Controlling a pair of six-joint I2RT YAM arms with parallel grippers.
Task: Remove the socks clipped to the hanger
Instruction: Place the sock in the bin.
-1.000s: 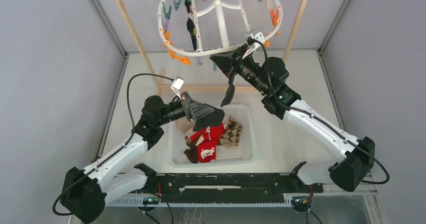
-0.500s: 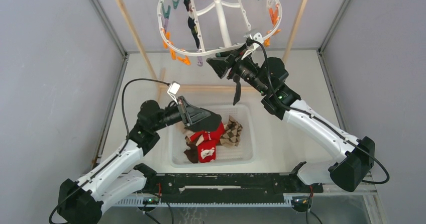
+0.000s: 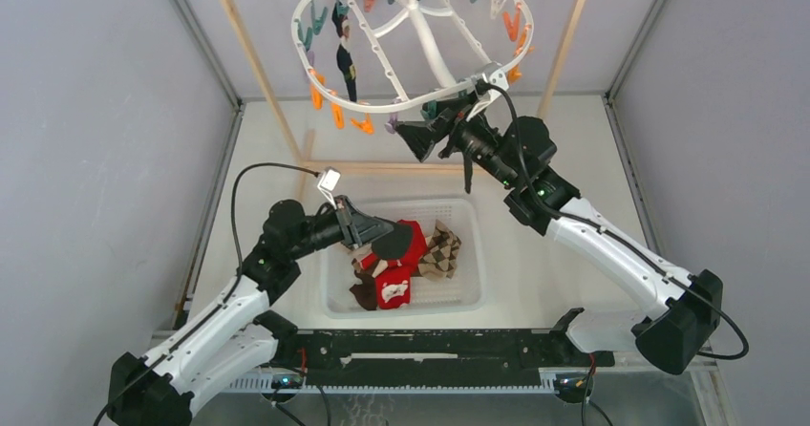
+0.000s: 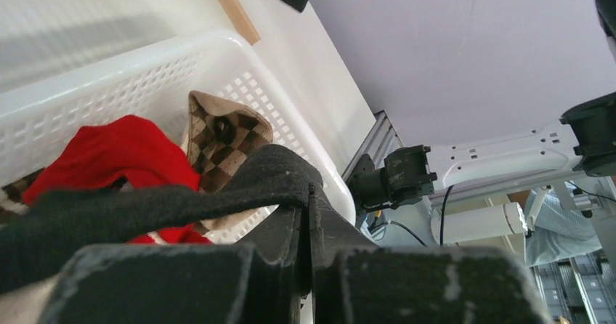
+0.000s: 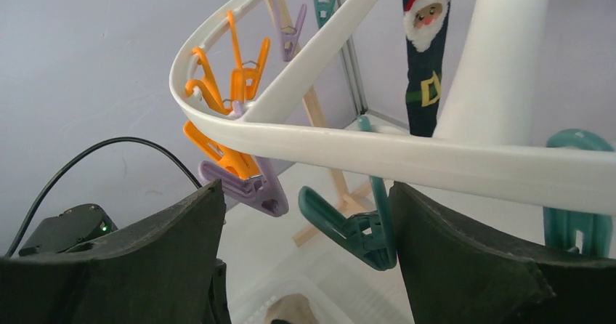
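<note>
Grip, left pincer (image 4: pixel 311 193): clenched on limp black fabric sock (image 4: pixel 145 208).
Under left pincer: white perforated plastic basket (image 3: pixel 475 264); red sock with white marks (image 3: pixel 401 266) and tan argyle sock (image 3: pixel 441 249) lie inside.
Grip, right pincer (image 5: pixel 306 193): released, fingers spread wide; teal plastic clip (image 5: pixel 356 229) seen between them.
Just above right pincer: rim of large white plastic oval hanger (image 5: pixel 450 163).
Beyond right pincer: dark Santa-faced sock (image 5: pixel 425 41), clipped to hanger's far side.
</note>
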